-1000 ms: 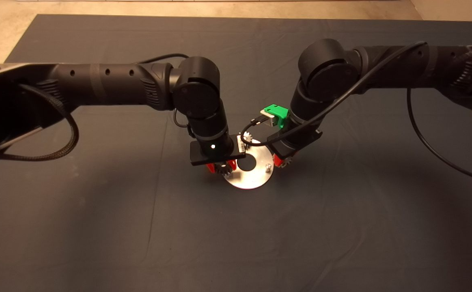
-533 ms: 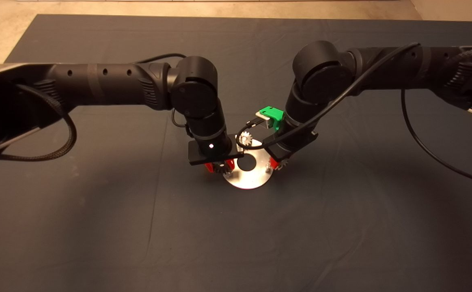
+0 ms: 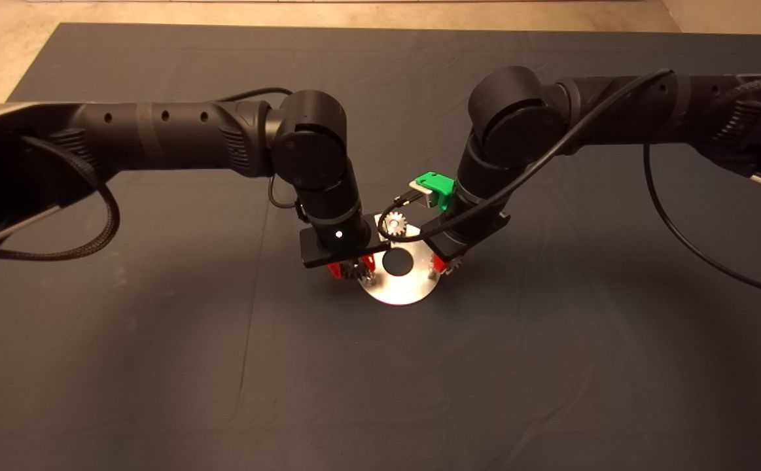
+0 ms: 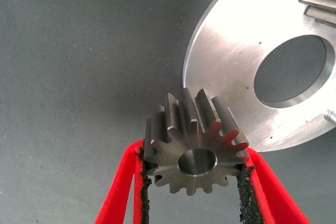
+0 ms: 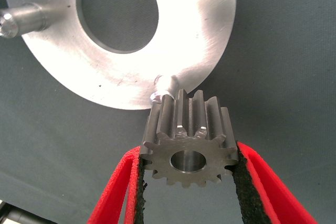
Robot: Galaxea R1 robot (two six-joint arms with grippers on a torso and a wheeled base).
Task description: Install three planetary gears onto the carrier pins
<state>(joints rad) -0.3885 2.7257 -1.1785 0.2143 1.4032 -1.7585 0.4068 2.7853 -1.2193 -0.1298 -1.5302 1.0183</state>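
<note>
Dark mat (image 3: 158, 366): both grippers (image 4: 194, 182) (image 5: 186, 179) clamp toothed steel gears (image 4: 195, 145) (image 5: 188, 140).

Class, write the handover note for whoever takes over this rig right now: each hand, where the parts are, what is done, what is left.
Left hand: shut on a gear, over the disc's left edge.
Right hand: shut on a second gear, close to a bare pin at the disc's right edge.
Third gear: already at the disc's far edge, apparently on its pin.
Done: one gear, it seems.
Left: seat both held gears on the remaining pins.
</note>
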